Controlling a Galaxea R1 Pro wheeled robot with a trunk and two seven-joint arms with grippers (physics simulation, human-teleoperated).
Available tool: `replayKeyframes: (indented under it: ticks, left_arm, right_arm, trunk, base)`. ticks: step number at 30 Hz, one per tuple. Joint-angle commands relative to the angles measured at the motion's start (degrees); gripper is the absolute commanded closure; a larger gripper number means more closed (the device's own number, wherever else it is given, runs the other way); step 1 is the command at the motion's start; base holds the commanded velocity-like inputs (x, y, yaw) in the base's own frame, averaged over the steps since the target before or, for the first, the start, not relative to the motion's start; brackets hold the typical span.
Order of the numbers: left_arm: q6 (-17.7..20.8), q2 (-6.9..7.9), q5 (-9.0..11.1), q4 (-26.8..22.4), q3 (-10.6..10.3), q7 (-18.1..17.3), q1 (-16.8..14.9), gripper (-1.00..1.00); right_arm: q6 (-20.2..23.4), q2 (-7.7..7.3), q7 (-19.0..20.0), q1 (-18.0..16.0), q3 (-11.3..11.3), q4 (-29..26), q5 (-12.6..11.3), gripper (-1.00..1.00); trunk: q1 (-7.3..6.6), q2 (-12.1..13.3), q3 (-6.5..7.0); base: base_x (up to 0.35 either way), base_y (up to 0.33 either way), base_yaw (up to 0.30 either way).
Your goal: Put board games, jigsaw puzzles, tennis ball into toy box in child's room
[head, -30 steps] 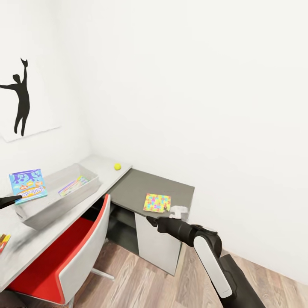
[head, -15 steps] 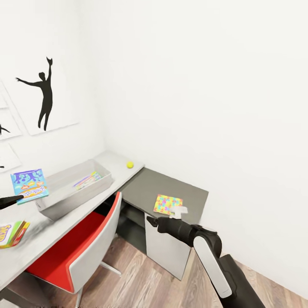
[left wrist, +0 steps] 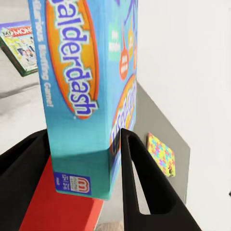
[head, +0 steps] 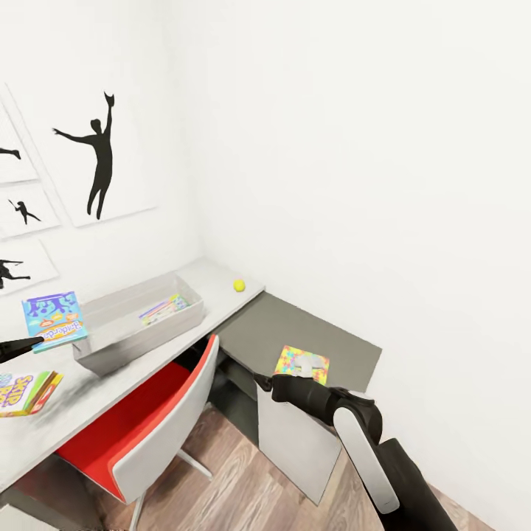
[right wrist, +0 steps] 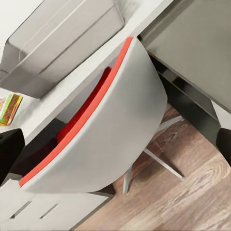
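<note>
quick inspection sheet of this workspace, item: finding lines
surface: white table along the wall, joined to a grey desk section.
job's things: grey toy box on the table with a flat colourful item inside; tennis ball beyond it on the table; jigsaw puzzle on the grey section; SKIP BO game on the table; blue Balderdash game in the left gripper.
clutter: red and grey chair pushed under the table.
grippers: left gripper shut on the Balderdash game; right gripper over the chair, jaws apart.
cables: nothing seen.
surroundings: white walls, athlete silhouette pictures, wood plank floor.
</note>
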Motion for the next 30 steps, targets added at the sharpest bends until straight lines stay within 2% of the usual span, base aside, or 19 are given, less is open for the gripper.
replayKeyframes:
  ticks: [1,19,26,30]
  left_arm:
    - [0.3,-0.01,0.1,0.0,0.0,-0.1,-0.1,1.0]
    - [0.4,0.02,0.1,-0.5,0.0,-0.4,-0.1,1.0]
    - [0.4,0.06,0.2,-0.6,-0.1,-0.6,-0.1,1.0]
    - [0.4,0.06,0.2,-0.6,-0.2,-1.7,-0.1,1.0]
  right_arm:
    - [0.2,0.01,-0.3,0.0,0.0,-0.1,-0.3,-1.0]
    - [0.2,-0.16,-0.1,0.0,0.0,-0.1,-0.3,-1.0]
    - [0.2,-0.17,-0.1,-0.1,0.0,-0.1,-0.3,-1.0]
    - [0.2,-0.21,-0.1,-0.1,0.0,-0.1,-0.3,-1.0]
  trunk:
    - [0.05,-0.1,-0.18]
    - [0.05,-0.1,-1.31]
    - [0.05,-0.1,-1.75]
    - [0.05,-0.1,-2.0]
  base:
    - [0.197,-0.018,0.231]
    - [0.223,-0.003,0.229]
    - [0.061,0.017,0.227]
    - [0.046,0.173,0.227]
